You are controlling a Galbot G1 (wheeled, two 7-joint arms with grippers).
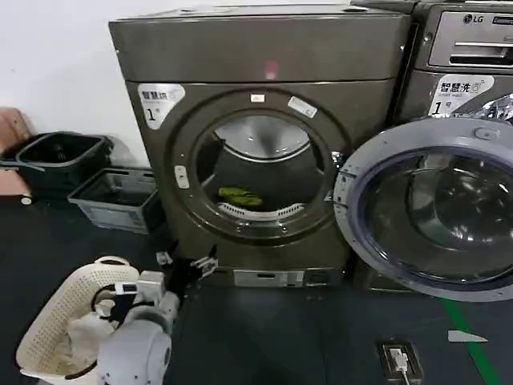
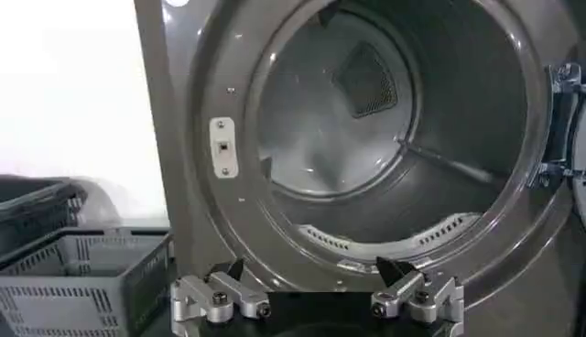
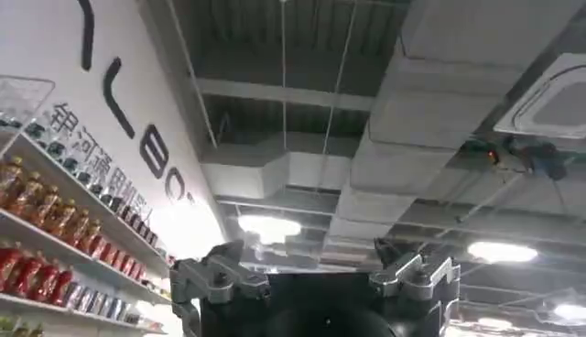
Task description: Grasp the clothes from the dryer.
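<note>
The dryer [image 1: 264, 56] is a large dark grey-brown machine with its round mouth [image 2: 385, 128] uncovered and its door [image 1: 433, 216] swung out to the right. The clothes [image 1: 240, 195], a small yellow-green piece, lie at the bottom of the drum near the front lip. My left gripper [image 1: 188, 266] hangs low in front of the dryer, below the left part of the mouth, apart from the cloth. Its fingers are spread wide, so the left gripper [image 2: 314, 271] is open and holds nothing. My right gripper [image 3: 311, 255] points up at a ceiling, open and holding nothing.
A white mesh basket [image 1: 64, 321] stands on the floor at my lower left. Dark bins [image 1: 60, 160] and a grey crate [image 1: 116, 196] sit against the wall left of the dryer. The LG machine [image 1: 473, 48] stands behind the open door. A floor socket [image 1: 399, 359] lies lower right.
</note>
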